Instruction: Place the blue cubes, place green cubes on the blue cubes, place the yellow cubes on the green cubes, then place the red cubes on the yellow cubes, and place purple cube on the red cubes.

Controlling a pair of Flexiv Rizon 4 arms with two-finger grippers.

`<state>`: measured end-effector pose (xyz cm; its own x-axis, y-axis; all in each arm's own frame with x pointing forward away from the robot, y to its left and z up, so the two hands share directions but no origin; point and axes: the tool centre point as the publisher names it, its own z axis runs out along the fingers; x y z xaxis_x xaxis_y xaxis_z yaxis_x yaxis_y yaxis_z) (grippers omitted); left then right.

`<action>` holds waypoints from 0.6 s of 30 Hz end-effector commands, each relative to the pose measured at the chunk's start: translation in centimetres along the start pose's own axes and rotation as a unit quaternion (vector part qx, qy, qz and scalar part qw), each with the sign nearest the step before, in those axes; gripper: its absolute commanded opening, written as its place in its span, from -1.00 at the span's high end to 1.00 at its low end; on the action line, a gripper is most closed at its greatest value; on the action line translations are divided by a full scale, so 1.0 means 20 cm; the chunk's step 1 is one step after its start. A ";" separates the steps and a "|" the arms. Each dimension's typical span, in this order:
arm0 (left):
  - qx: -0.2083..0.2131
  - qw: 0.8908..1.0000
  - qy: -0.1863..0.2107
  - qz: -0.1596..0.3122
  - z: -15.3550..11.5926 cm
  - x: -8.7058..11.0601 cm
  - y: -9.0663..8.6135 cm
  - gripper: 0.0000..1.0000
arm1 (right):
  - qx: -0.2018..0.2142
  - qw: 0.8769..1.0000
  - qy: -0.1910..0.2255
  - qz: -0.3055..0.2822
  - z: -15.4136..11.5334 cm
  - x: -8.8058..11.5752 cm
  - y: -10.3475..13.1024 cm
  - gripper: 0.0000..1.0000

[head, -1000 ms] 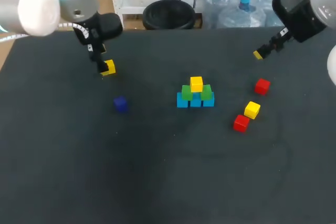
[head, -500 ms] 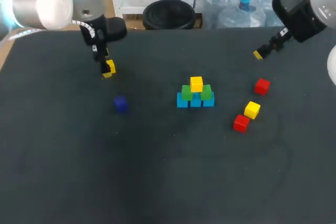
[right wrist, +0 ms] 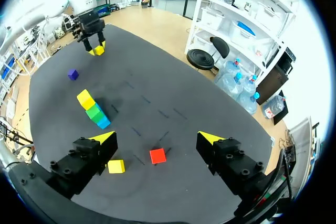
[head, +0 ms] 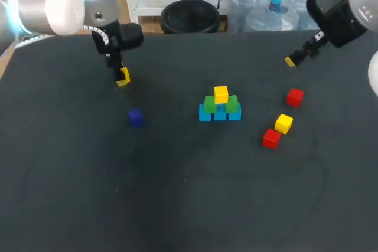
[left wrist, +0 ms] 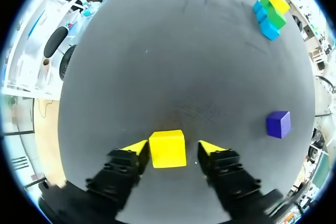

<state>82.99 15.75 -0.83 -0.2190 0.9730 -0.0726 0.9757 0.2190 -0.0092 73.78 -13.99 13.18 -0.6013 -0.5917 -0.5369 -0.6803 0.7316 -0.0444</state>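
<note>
A yellow cube (left wrist: pixel 167 149) lies on the black table (head: pixel 177 193) at the far left, between the fingers of my left gripper (left wrist: pixel 173 148). One finger touches it and a small gap shows at the other, so the gripper is open. In the head view that yellow cube (head: pixel 123 76) sits under the left gripper (head: pixel 120 78). A stack (head: pixel 220 105) at mid-table has three blue cubes, two green ones and one yellow on top. The purple cube (head: pixel 136 116) lies alone at the left. My right gripper (right wrist: pixel 156 138) hangs open and empty at the far right, above a red cube (right wrist: pixel 157 156).
At the right lie two red cubes (head: pixel 295 96) (head: pixel 271 138) with a loose yellow cube (head: pixel 284 123) between them. The table's far edge runs just behind the left gripper.
My left gripper has shifted slightly over the yellow cube and its fingers have drawn in around it. The right arm and the other cubes have not moved.
</note>
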 end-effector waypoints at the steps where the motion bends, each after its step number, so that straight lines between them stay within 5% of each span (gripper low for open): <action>1: -0.013 1.000 -0.007 0.000 -0.03 0.02 -0.04 1.00 | 0.003 1.000 0.000 0.001 0.00 0.00 0.01 -1.00; 12: -0.018 1.000 0.001 0.012 -0.20 -0.01 -0.13 1.00 | 0.003 1.000 0.000 0.001 0.00 0.00 0.01 -1.00; 18: -0.008 1.000 0.004 0.030 -0.39 -0.09 -0.27 1.00 | 0.003 1.000 0.000 0.001 0.00 0.00 0.01 -1.00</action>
<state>79.75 13.86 4.99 -0.1642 0.9834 -0.0775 0.9864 0.1639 -0.0093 73.78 -13.99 13.18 -0.6013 -0.5917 -0.5369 -0.6803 0.7316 -0.0444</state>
